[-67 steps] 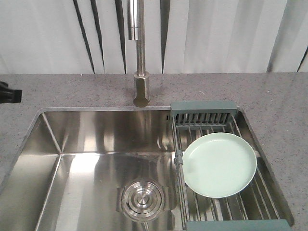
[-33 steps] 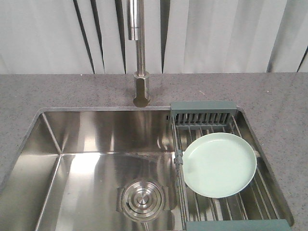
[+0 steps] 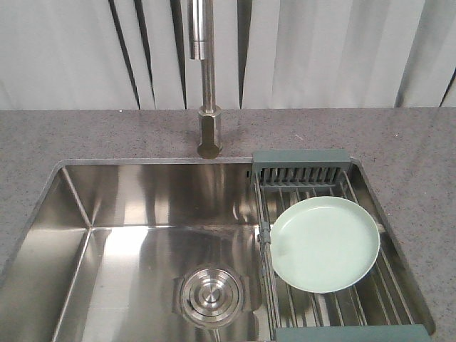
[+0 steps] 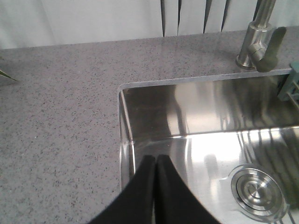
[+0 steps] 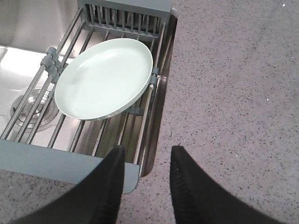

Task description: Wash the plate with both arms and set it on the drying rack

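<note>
While flat on drying rack [image 3: 335, 182], plate [image 3: 326, 244] within its bars, right pincer [image 5: 147, 179] apart

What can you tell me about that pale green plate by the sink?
The plate is round, pale mint green and glossy, with a low raised rim and no pattern. It looks empty and clean, though the material cannot be told for sure. It lies face up, slightly tilted, on the metal bars of the drying rack that spans the right side of the steel sink. Only the bars touch it. The right end effector hangs open over the counter edge, apart from the plate.
</note>
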Controlling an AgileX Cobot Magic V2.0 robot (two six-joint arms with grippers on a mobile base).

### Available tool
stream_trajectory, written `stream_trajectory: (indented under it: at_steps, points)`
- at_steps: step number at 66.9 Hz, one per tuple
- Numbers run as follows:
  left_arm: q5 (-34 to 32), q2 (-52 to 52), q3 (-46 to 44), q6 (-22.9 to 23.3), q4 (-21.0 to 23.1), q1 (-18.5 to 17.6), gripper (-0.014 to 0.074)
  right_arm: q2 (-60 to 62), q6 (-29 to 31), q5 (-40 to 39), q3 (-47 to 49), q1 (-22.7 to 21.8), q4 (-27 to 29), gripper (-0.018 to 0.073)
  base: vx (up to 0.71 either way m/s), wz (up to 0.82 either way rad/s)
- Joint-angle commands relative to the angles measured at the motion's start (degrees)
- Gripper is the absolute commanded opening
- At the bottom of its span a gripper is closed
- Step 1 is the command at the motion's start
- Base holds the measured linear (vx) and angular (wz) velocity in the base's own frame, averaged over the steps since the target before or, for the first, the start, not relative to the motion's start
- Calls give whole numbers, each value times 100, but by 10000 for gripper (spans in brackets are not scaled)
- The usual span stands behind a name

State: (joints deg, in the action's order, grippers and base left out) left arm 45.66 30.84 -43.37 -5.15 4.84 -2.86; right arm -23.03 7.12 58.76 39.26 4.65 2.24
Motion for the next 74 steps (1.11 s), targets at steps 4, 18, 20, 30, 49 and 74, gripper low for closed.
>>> stream_trajectory:
  at_steps: [4, 18, 20, 30, 49, 74]
  points:
    - [-247, -343, -144, 351, 65, -39, -7, -41, 21, -357, 149, -24, -27, 239, 0, 0]
    - [-59, -498, -144, 357, 60, -39, -7, -41, 21, -357, 149, -24, -27, 239, 0, 0]
    - [-44, -492, -144, 357, 60, -39, -7, -41, 21, -357, 149, -24, -27, 239, 0, 0]
    - [-44, -492, -144, 357, 60, -39, -7, -41, 21, -357, 149, -24, -27, 239, 0, 0]
    - [-44, -492, -144, 357, 60, -39, -7, -41, 21, -357, 149, -24, -27, 239, 0, 0]
    - [-1680, -1530, 1636, 369, 22, -14, -7, -41, 21, -357, 149, -24, -27, 239, 0, 0]
